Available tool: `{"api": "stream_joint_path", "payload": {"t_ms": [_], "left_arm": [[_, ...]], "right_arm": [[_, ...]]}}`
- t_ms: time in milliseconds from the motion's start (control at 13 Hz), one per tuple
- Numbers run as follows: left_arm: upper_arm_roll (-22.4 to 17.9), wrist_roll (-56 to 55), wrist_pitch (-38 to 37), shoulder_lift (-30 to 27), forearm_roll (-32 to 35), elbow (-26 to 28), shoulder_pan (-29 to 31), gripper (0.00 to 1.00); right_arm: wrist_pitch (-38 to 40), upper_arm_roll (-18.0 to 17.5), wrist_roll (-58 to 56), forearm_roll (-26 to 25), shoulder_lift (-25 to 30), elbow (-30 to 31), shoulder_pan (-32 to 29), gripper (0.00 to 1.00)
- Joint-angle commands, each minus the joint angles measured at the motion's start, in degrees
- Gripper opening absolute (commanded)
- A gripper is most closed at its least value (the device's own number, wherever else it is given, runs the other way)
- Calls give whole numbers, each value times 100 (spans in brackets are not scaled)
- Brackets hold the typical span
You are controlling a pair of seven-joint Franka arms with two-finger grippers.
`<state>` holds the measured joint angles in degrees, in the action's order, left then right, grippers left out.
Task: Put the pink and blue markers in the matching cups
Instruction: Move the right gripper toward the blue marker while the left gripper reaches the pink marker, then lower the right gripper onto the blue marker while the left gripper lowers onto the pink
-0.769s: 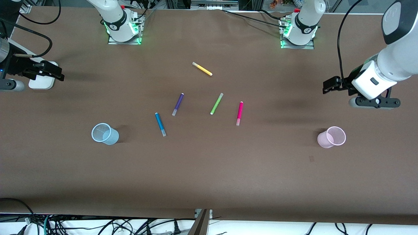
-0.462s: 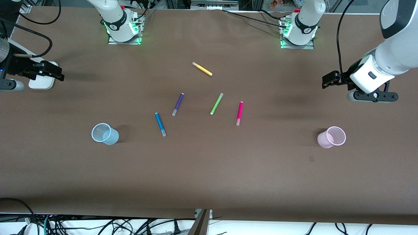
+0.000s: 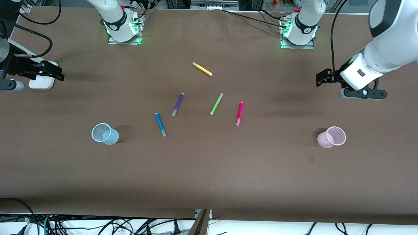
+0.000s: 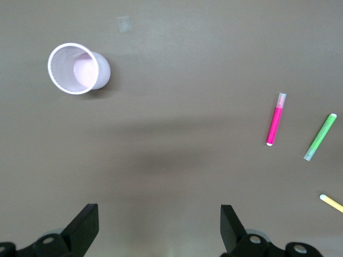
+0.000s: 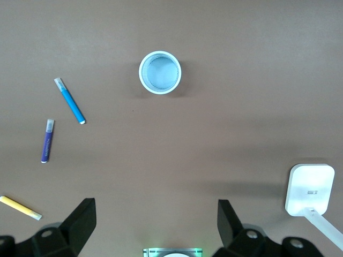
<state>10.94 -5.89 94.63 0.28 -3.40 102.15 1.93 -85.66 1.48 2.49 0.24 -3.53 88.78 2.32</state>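
The pink marker [image 3: 239, 113] and the blue marker [image 3: 160, 124] lie flat near the table's middle. The light blue cup [image 3: 104, 133] stands upright toward the right arm's end, and the light pink cup [image 3: 331, 137] toward the left arm's end. My left gripper [image 3: 321, 80] is open and empty, up over bare table at its end. Its wrist view shows the pink cup [image 4: 77, 68], the pink marker [image 4: 276, 119] and the open gripper [image 4: 159, 225]. My right gripper [image 3: 54, 72] is open and empty and waits at its end. Its wrist view shows the blue cup [image 5: 159, 72] and the blue marker [image 5: 70, 100].
A purple marker [image 3: 178, 104], a lime-green marker [image 3: 216, 103] and a yellow marker [image 3: 202, 69] lie among the task markers. A white device [image 3: 40, 81] sits under the right gripper at the table's edge. Both arm bases [image 3: 121, 27] stand at the top.
My left arm has shifted a little toward the table's middle and the bases, gripper still open. The right arm, the markers and the cups have not moved.
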Motion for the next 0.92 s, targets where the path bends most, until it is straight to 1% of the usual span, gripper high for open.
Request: {"api": "stream_joint_path", "payload": {"t_ms": [0,154,231,308,462,538,615,769,846], "left_arm": [[215,-175,196,-3,-91,130,-17,100],[373,-176,398,217,-109,33,-26,100],[470,-184,538,331,-126,33,-44,100],[653,-263,809,481,-135,68,-44,100],[970,-902,1310,910,-100,77,-70,100],[1154,-1044,1548,1165,-22,94,-70,100],[1234,-1063,1820,1385,-3,129,-79,100],[1253,-1089,2269,1851,-3,147,-289,100],[1253,-1281,2575,2088,-3,147,-368,100]], "right_arm": [[-179,-52,-39,-24,-314,-151,145,100],[-406,-52,-21,-41,-455,-133,460,100],[-521,-52,-21,-33,-725,-142,602,100],[-627,-52,-30,-50,-850,-142,716,100],[-1065,-52,31,-33,-1244,-142,928,100],[-1154,-60,49,-24,-1455,-142,1076,100],[-1286,-69,58,-33,-1623,-150,1208,100],[-1663,-69,58,-33,-1930,-151,1533,100],[-1909,-69,67,-33,-2097,-151,1665,100]]}}
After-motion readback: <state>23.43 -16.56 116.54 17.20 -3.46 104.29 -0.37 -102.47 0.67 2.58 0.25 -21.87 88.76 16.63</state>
